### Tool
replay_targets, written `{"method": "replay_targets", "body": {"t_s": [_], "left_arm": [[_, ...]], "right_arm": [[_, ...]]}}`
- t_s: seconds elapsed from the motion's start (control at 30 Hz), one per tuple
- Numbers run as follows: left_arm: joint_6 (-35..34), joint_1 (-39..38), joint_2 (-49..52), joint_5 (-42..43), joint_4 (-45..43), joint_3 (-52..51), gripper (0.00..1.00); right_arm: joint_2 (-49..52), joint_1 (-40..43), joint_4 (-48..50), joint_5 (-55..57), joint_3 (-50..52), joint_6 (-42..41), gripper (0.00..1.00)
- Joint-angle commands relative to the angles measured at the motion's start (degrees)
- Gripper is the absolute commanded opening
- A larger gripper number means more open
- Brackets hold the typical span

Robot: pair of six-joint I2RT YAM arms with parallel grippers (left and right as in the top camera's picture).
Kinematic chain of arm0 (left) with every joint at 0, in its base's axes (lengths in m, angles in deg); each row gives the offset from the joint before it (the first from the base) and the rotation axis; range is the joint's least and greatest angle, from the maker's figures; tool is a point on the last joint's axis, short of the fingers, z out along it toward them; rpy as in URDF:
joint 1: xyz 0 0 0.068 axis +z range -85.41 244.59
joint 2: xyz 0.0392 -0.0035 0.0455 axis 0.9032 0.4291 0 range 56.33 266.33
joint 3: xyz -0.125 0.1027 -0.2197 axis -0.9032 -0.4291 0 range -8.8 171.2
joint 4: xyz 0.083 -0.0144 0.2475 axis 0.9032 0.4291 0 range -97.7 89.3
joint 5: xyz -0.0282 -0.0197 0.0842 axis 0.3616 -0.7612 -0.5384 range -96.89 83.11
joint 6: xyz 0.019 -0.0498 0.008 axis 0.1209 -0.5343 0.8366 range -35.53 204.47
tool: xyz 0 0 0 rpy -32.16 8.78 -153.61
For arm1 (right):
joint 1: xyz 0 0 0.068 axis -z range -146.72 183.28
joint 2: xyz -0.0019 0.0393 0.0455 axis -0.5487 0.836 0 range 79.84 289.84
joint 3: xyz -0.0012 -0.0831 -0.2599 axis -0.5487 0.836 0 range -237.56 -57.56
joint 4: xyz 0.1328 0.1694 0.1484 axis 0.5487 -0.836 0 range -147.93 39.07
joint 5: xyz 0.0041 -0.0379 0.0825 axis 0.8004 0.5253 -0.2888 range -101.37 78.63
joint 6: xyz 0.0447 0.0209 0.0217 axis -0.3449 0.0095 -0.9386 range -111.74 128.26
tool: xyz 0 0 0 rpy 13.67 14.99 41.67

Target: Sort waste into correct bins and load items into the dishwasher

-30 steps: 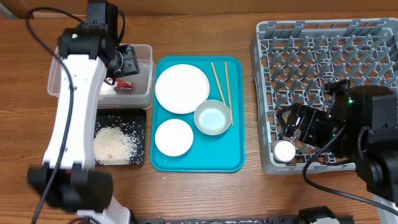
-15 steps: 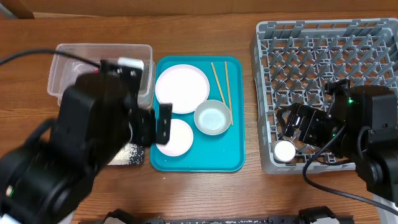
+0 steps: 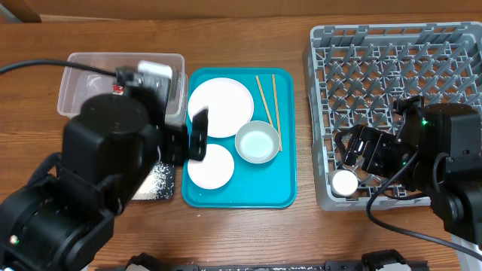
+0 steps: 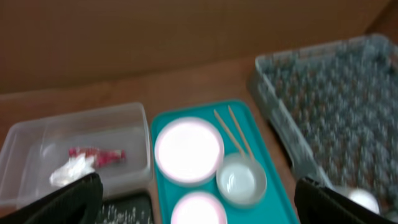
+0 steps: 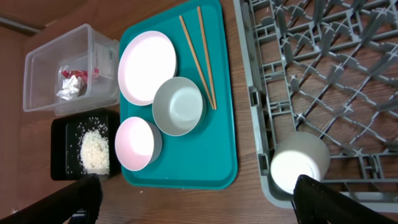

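Hovering high over the desk [image 3: 248, 226], the left hand [image 4: 198, 186] has its fingers spread wide with nothing between them. In the overhead view its arm covers part of the tub [image 5: 37, 68] and the black tray [image 5: 62, 127]. The right hand [image 5: 196, 183] is also fully spread and empty, over the rack [image 5: 323, 81] just at 1 o'clock of the cup [image 5: 298, 163].

The cup sits in the rack's 7 o'clock corner. The rest of the rack's grid floor that shows is bare.

At 9 o'clock of the rack lies the teal tray [image 5: 186, 168]:
- The large plate [image 5: 147, 67] is at its 11 o'clock.
- Another cup is at 7 o'clock.
- The bowl [image 5: 178, 106] is right of centre, just beside the plate and this cup.
- The chopsticks [image 5: 198, 53] lie side by side at 1 o'clock, their lower ends by the bowl's rim.

The tub stands at 10 o'clock of the teal tray. Inside it, the red wrapper [image 4: 96, 154] lies against the tissue [image 4: 71, 169]. The wrapper's print is too blurred to read.

The black tray is at 6 o'clock of the tub and holds a heap of rice [image 5: 94, 151].
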Motion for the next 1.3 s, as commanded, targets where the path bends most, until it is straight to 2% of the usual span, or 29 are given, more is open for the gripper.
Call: {"method": "replay_targets", "body": {"t_s": [0.0, 0.1, 0.17, 0.53, 0.6, 0.73, 0.87, 1.0, 1.27], "left_arm": [[8.3, 7.0, -6.0, 5.8, -12.3, -9.8, 1.0], [11.0, 14.0, -12.8, 15.8, -23.4, -21.0, 1.0], [11.0, 17.4, -17.4, 18.0, -27.3, -27.8, 1.0], [11.0, 25.8, -47.1, 12.2, -36.1, -60.5, 1.0], [11.0, 27.5, -54.9, 11.8, -39.5, -68.5, 1.0], [11.0, 28.3, -62.7, 11.8, -44.5, -78.4, 1.0], [8.7, 28.6, -67.3, 12.2, -48.6, -86.0, 1.0], [5.2, 28.6, -67.2, 12.2, -51.0, -90.6, 1.0], [4.9, 28.6, -67.2, 12.3, -51.7, -96.9, 1.0]], "right_arm": [[-0.2, 0.1, 0.3, 0.5, -0.7, 0.2, 1.0], [-0.2, 0.1, 0.3, 0.5, -0.7, 0.2, 1.0], [-0.2, 0.1, 0.3, 0.5, -0.7, 0.2, 1.0], [-0.2, 0.1, 0.3, 0.5, -0.7, 0.2, 1.0], [-0.2, 0.1, 0.3, 0.5, -0.7, 0.2, 1.0], [-0.2, 0.1, 0.3, 0.5, -0.7, 0.2, 1.0], [-0.2, 0.1, 0.3, 0.5, -0.7, 0.2, 1.0], [-0.2, 0.1, 0.3, 0.5, -0.7, 0.2, 1.0], [-0.2, 0.1, 0.3, 0.5, -0.7, 0.2, 1.0]]}}
